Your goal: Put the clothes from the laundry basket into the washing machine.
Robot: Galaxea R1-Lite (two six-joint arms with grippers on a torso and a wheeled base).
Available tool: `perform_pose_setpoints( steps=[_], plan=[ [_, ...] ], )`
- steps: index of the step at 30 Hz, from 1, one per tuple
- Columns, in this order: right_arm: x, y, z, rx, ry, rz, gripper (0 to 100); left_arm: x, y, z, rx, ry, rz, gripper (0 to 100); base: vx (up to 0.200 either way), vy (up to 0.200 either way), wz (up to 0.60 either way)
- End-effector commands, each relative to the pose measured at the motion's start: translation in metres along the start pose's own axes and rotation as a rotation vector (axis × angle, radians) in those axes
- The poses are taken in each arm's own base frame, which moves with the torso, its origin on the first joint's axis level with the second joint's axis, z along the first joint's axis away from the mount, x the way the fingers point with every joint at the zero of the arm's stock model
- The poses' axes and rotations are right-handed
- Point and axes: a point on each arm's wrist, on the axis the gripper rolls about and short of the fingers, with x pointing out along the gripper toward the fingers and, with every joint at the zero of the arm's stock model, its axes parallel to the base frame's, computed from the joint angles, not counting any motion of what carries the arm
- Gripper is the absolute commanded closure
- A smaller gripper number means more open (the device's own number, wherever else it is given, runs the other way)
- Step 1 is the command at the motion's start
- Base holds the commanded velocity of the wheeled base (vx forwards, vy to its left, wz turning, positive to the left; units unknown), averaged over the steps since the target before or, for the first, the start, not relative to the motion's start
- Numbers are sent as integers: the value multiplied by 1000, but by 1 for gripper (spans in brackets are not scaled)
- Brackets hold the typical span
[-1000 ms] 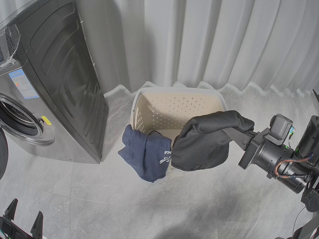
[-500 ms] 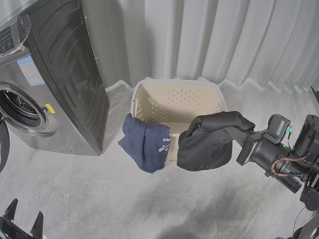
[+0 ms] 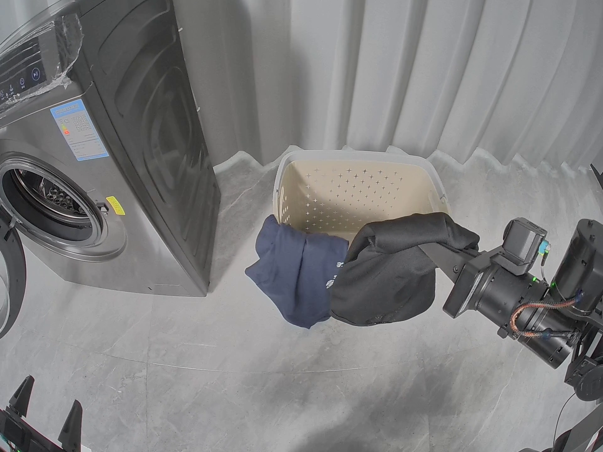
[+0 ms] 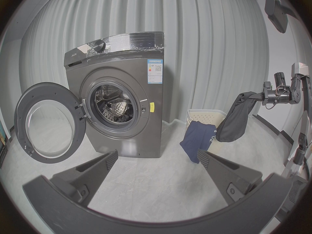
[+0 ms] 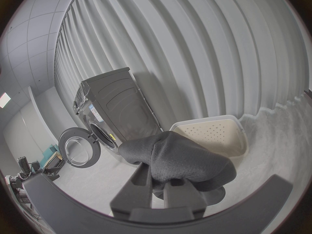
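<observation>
You see washer [image 3: 147, 127] dark grey | basket [image 3: 364, 189] beige, white rim, star holes | cloth [image 3: 298, 277] navy, white print | other cloth [image 3: 389, 274] black | floor [image 3: 251, 371] grey-veined.

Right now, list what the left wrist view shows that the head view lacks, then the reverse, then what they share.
Left wrist view adds: the whole round door, swung wide open, and the control knob on top. Head view adds: the embossed side panel. Shared: the washing machine with its drum open, the laundry basket, the navy garment draped over its rim, and the black garment hanging from the shut right claw.
</observation>
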Motion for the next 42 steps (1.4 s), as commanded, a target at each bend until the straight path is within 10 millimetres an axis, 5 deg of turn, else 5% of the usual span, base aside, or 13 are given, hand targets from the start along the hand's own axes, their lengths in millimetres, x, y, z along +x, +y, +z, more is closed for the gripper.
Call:
perform_pose_setpoints(
  steps=[1,11,42],
  plan=[
    [1,1,-1,0,5,2,100,0,0,-4,0,6,-1,0,0,200,0],
    [1,0,-2,1,6,2,100,0,0,-4,0,6,-1,0,0,200,0],
    [0,-1,-4,0,15,1,100,1,0,-4,-8,7,-1,0,-77,6,0]
  ],
)
